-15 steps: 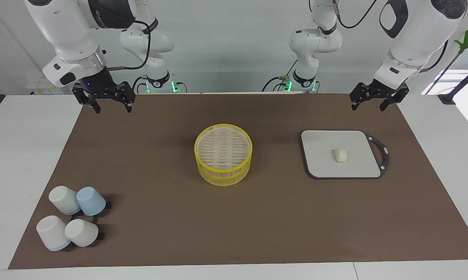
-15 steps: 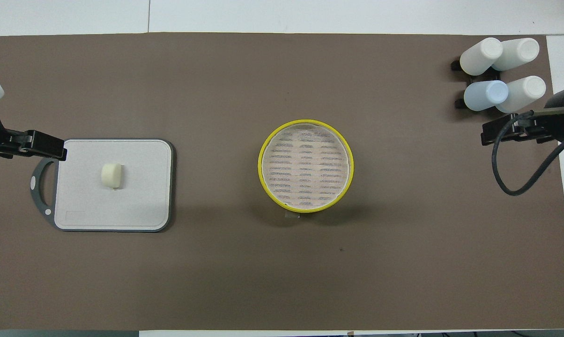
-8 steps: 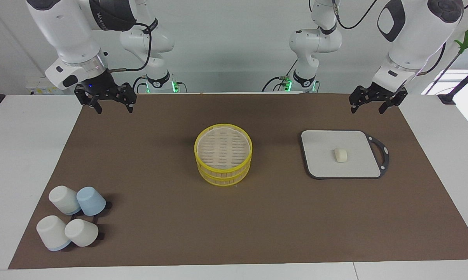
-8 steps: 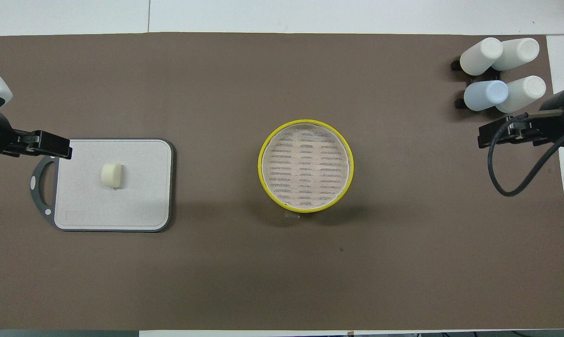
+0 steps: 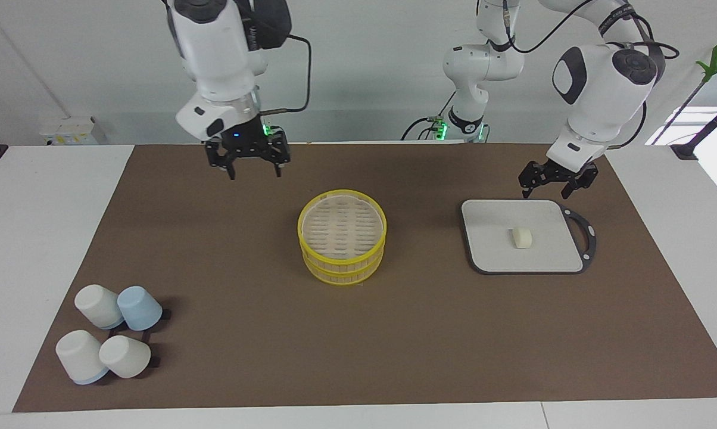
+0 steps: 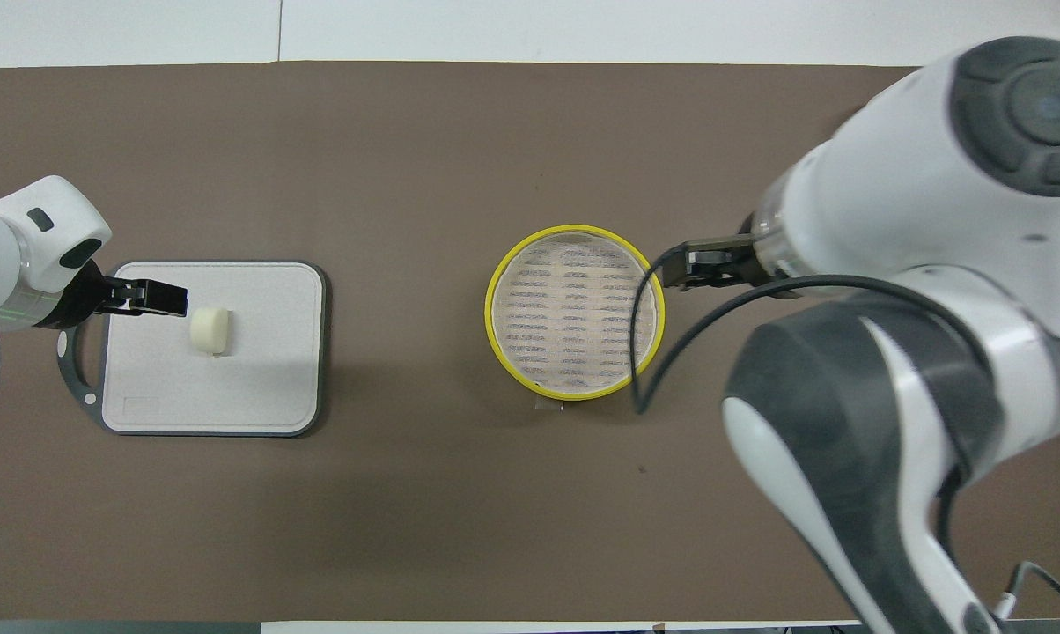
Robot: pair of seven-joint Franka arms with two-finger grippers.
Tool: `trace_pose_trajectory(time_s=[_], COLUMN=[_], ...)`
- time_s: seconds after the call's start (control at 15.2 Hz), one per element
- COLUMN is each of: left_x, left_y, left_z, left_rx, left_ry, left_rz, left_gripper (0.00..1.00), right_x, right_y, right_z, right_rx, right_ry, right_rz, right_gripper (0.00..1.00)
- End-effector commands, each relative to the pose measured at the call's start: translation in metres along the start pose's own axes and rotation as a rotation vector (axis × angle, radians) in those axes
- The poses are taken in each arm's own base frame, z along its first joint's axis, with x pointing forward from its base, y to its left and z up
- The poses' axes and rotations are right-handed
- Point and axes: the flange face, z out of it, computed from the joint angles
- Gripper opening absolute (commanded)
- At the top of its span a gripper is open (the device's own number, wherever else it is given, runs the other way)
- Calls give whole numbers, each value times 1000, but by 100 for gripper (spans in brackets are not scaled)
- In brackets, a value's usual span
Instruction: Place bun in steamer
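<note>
The bun (image 5: 521, 237) (image 6: 210, 328), small and cream-white, lies in the middle of a grey-rimmed white cutting board (image 5: 489, 238) (image 6: 266, 352). My left gripper (image 5: 544, 194) (image 6: 156, 298) hangs open over the board near its handle end, close to the bun and not touching it. The steamer (image 5: 342, 265) (image 6: 488, 310) stands mid-mat as two stacked yellow-rimmed tiers with a pale slotted surface on top; whether that top is a lid I cannot tell. Open and empty, my right gripper (image 5: 255, 174) (image 6: 684, 269) is up in the air over the mat beside the steamer.
Several upturned white and blue cups (image 5: 111, 330) cluster at the mat's corner at the right arm's end, farthest from the robots; the right arm hides them in the overhead view. A brown mat (image 5: 227, 268) covers the white table.
The right arm has swung inward. The right gripper moved from the mat's corner to beside the steamer. The left gripper came down over the cutting board, close to the bun.
</note>
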Motion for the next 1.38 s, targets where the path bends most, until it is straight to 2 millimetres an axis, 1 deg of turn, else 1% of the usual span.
trace_pose_trajectory(time_s=[0.0, 0.07, 0.13, 0.26, 0.33, 0.39, 0.46, 0.53, 0.59, 0.66, 0.85, 0.92, 0.99, 1.12, 1.18, 1.31], left_x=[-18, -20, -19, -11, -10, -12, -14, -13, -14, -15, -19, -22, -22, -24, -24, -22], left_y=[-14, -18, -19, -19, -18, -18, -15, -13, -13, -14, -13, -13, -12, -11, -11, -11], left_z=[36, 46, 55, 78, 87, 94, 106, 112, 121, 128, 139, 147, 150, 157, 162, 167], left_rx=[-6, -4, -4, -3, -2, -2, -3, -1, 0, 1, 1, 1, 3, 3, 3, 4], left_ry=[48, 51, 49, 51, 54, 54, 49, 61, 69, 72, 73, 70, 84, 89, 85, 91], left_rz=[17, 13, 13, 14, 16, 17, 22, 25, 25, 23, 24, 23, 23, 23, 23, 21], left_gripper=[100, 100, 100, 100, 100, 100, 100, 100, 100, 100, 100, 100, 100, 100, 100, 100], right_x=[22, 17, 9, 12, 16, 15, 9, 6, 8, 11, 18, 16, 12, 3, -3, -9], right_y=[-56, -84, -119, -146, -155, -176, -199, -211, -214, -211, -206, -205, -204, -196, -197, -201], right_z=[27, 38, 48, 62, 76, 96, 115, 124, 127, 133, 150, 158, 165, 180, 183, 185], right_rx=[7, -1, 1, 21, 11, -10, -56, -71, -67, -62, -23, -22, -28, -25, -18, -13], right_ry=[-13, -15, -11, 7, -1, 0, 22, 53, 78, 83, 103, 102, 95, 95, 98, 79], right_rz=[56, 53, 84, 176, 170, 153, 132, 117, 107, 109, 103, 69, 34, 19, 16, 18], right_gripper=[100, 100, 100, 100, 100, 100, 100, 100, 100, 100, 100, 100, 100, 100, 100, 100])
